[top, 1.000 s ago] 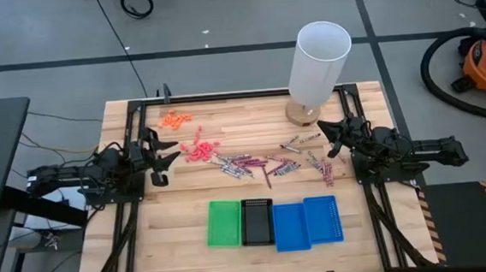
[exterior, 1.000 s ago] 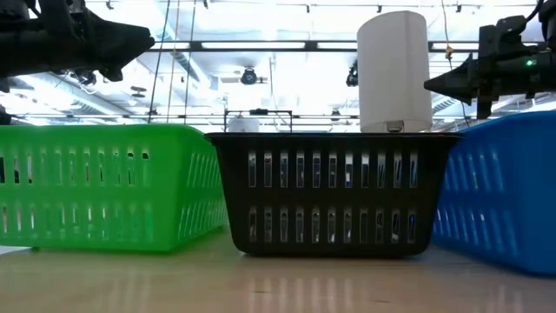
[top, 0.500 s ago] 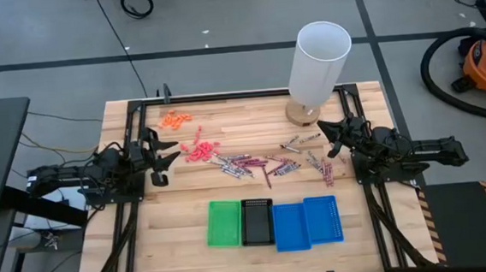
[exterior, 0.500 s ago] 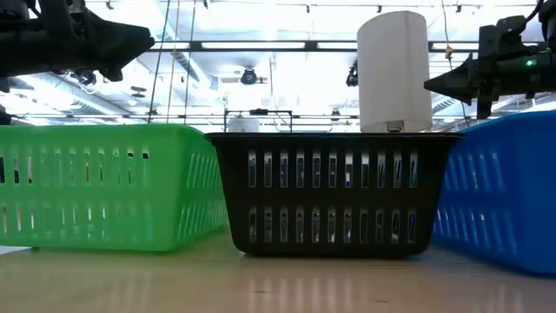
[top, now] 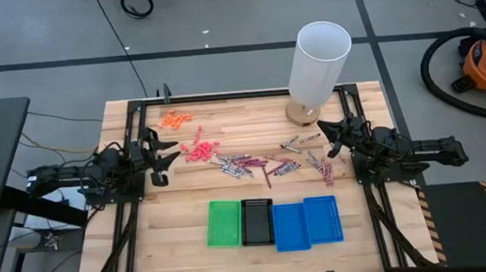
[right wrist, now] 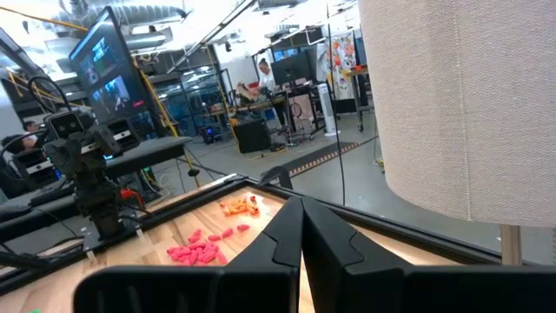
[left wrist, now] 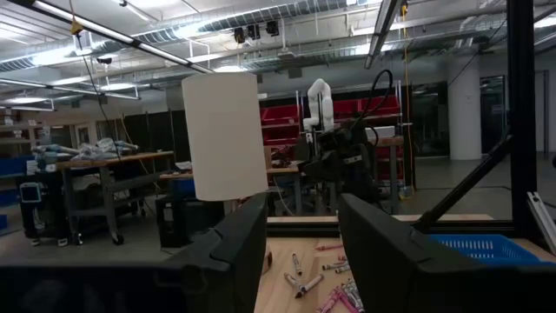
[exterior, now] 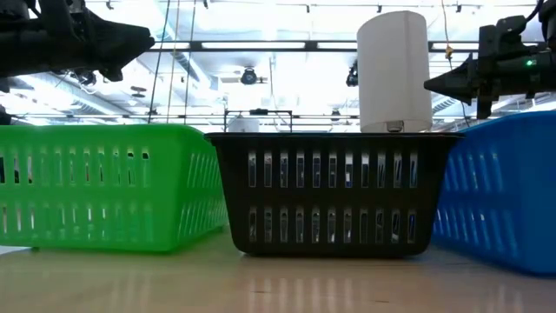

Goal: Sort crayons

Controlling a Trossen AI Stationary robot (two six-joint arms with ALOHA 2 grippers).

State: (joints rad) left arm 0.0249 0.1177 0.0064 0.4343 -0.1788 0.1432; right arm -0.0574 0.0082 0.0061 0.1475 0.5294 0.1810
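At the near edge of the surface (top: 180, 217) you have four trays in a row: a green tray (top: 224, 223), a black tray (top: 257, 222), a blue tray (top: 290, 227) and a second blue tray (top: 323, 219) touching it. From above I cannot make out a crayon in any of them

Just beyond the trays, the crayons (top: 266, 164) lie loose on the wood in a scattered band across the middle, grey, maroon and pinkish-red mixed together. None is lifted and none is touched by either arm

Level with that band, your left claw (top: 169, 153) hangs at the left side, fingers spread and holding nothing, with the coral-pink bits (top: 198, 149) just beside its tips. Your right claw (top: 324, 135) hangs at the right side, near the right end of the crayons, fingers pressed together on nothing

Farther back, the orange bits (top: 174, 118) sit near the far left corner and the white cylinder (top: 319, 60) stands upright at the far edge

As for change over the last second, you have none: both arms sit where they were, the left claw stays spread, the right stays closed, and no crayon has shifted. My judgement is that the sorting has not yet started, or is paused, with the whole pile left to do. The right claw would have to open before it can pick anything; the left is ready as it stands, though the crayons are farther from it
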